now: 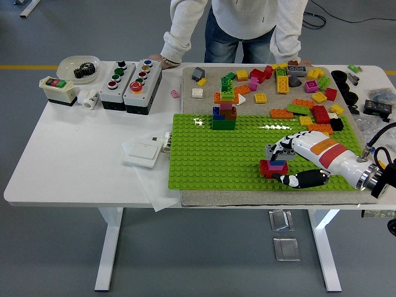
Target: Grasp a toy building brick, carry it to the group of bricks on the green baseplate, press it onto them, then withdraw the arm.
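Grey brick (276, 150) in right hand (286, 162)

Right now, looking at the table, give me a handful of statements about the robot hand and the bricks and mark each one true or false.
1. The right robot hand is over the green baseplate, at a small red and blue brick cluster. True.
2. A tall brick stack stands at the baseplate's far edge. True.
3. The left robot hand is reaching for the loose bricks. False: no left robot hand is in view.
4. The loose bricks lie on the bare white table. False: they lie on a beige mat beyond the baseplate.
5. A person stands at the far side of the table. True.
6. The push-button boxes sit right of the baseplate. False: they are to its left.
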Action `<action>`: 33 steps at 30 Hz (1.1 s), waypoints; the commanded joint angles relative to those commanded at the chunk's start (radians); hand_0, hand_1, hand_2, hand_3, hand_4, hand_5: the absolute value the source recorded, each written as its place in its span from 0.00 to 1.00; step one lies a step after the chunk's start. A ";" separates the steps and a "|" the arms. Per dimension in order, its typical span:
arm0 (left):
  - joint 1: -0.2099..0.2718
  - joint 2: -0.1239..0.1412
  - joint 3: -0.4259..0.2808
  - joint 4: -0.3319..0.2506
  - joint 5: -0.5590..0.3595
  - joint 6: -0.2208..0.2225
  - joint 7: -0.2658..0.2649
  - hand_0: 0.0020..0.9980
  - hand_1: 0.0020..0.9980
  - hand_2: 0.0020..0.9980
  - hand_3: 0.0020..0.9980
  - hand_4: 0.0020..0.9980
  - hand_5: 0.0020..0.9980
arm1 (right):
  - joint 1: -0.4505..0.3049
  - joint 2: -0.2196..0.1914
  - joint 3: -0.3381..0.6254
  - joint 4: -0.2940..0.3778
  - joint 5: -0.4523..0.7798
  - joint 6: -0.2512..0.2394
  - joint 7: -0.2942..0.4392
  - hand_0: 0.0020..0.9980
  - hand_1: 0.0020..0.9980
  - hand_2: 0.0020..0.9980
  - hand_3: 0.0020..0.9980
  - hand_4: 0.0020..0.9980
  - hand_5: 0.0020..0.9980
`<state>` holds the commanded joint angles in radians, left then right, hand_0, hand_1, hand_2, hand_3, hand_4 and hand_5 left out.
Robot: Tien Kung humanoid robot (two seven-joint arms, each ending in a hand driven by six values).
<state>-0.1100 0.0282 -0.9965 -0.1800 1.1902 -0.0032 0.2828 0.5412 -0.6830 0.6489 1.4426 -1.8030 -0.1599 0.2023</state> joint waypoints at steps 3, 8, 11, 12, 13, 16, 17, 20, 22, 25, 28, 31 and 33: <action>0.001 0.000 0.001 0.000 0.000 0.000 0.000 0.78 0.72 0.65 0.56 0.59 0.61 | -0.001 0.001 0.000 0.000 -0.002 0.000 -0.001 0.70 0.67 0.70 0.56 0.75 0.49; 0.000 0.000 0.000 0.000 0.002 0.000 0.000 0.78 0.72 0.65 0.56 0.59 0.61 | -0.003 0.003 0.003 0.001 -0.003 -0.001 -0.002 0.70 0.67 0.70 0.56 0.75 0.49; -0.001 0.000 0.001 0.000 0.001 0.000 0.000 0.78 0.72 0.65 0.56 0.59 0.61 | -0.004 0.004 0.004 0.001 -0.003 -0.002 -0.003 0.70 0.67 0.70 0.56 0.75 0.49; -0.001 0.000 0.001 0.000 0.001 0.000 0.000 0.78 0.72 0.65 0.56 0.59 0.61 | -0.005 0.004 0.005 0.001 -0.003 -0.002 -0.003 0.70 0.67 0.70 0.56 0.75 0.49; -0.002 0.000 0.001 0.000 0.000 0.000 0.000 0.78 0.72 0.65 0.56 0.59 0.61 | -0.005 0.004 0.005 0.000 -0.003 -0.002 -0.003 0.69 0.66 0.70 0.56 0.75 0.49; -0.002 0.000 0.001 0.000 0.000 0.000 0.000 0.78 0.72 0.65 0.56 0.59 0.61 | -0.008 0.004 0.009 -0.002 -0.002 -0.004 -0.004 0.69 0.66 0.70 0.56 0.75 0.49; -0.003 0.000 0.001 0.000 0.000 0.000 0.000 0.78 0.72 0.65 0.56 0.59 0.61 | -0.009 0.004 0.010 -0.002 -0.001 -0.004 -0.004 0.69 0.66 0.70 0.56 0.75 0.49; -0.004 0.001 0.002 0.000 -0.002 0.001 -0.001 0.78 0.72 0.65 0.56 0.59 0.61 | -0.013 0.004 0.012 -0.003 -0.001 -0.004 -0.004 0.69 0.66 0.70 0.56 0.75 0.49; -0.004 0.000 0.001 0.000 -0.001 0.001 0.000 0.78 0.72 0.65 0.56 0.59 0.61 | -0.015 0.004 0.013 -0.003 -0.001 -0.004 -0.004 0.69 0.66 0.70 0.56 0.75 0.49; -0.005 0.000 0.001 0.000 -0.002 0.001 -0.001 0.78 0.72 0.65 0.56 0.59 0.61 | -0.019 0.004 0.016 -0.002 0.000 -0.004 -0.004 0.69 0.66 0.70 0.56 0.75 0.49; -0.005 0.000 0.002 0.000 -0.003 0.001 -0.001 0.78 0.72 0.65 0.56 0.59 0.61 | -0.020 0.004 0.017 0.000 0.000 -0.004 -0.005 0.69 0.66 0.70 0.56 0.75 0.49; -0.005 0.000 0.002 0.000 -0.003 0.001 -0.001 0.78 0.73 0.65 0.56 0.59 0.61 | -0.022 0.005 0.016 0.003 0.000 -0.004 -0.005 0.69 0.66 0.70 0.56 0.75 0.49; -0.005 0.001 0.003 0.000 -0.004 0.001 -0.001 0.78 0.73 0.65 0.56 0.59 0.61 | -0.023 0.006 0.014 0.003 0.000 -0.004 -0.005 0.69 0.66 0.70 0.56 0.75 0.49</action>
<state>-0.1152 0.0287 -0.9931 -0.1800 1.1858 -0.0023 0.2816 0.5183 -0.6767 0.6624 1.4455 -1.8031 -0.1635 0.1975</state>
